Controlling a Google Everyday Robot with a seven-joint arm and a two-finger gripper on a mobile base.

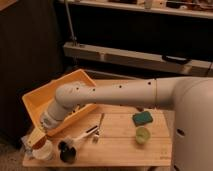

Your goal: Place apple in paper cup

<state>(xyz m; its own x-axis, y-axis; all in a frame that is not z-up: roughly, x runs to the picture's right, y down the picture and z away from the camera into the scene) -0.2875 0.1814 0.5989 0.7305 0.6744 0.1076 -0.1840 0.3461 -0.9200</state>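
Note:
My gripper (36, 139) hangs at the front left corner of the table, at the end of the white arm (115, 94) that reaches in from the right. It is shut on the apple (34, 140), which shows as a small orange-red patch at its tip. The white paper cup (43, 151) stands right below and slightly right of it, and the apple is just above the cup's rim. Part of the cup's mouth is hidden by the gripper.
A yellow bin (35, 102) stands tilted at the back left behind the arm. A black cup-like thing (67, 151) stands right of the paper cup. A white-handled tool (84, 134) and a fork (98, 129) lie mid-table. A pale green cup (142, 135) and a green sponge (143, 118) are at the right.

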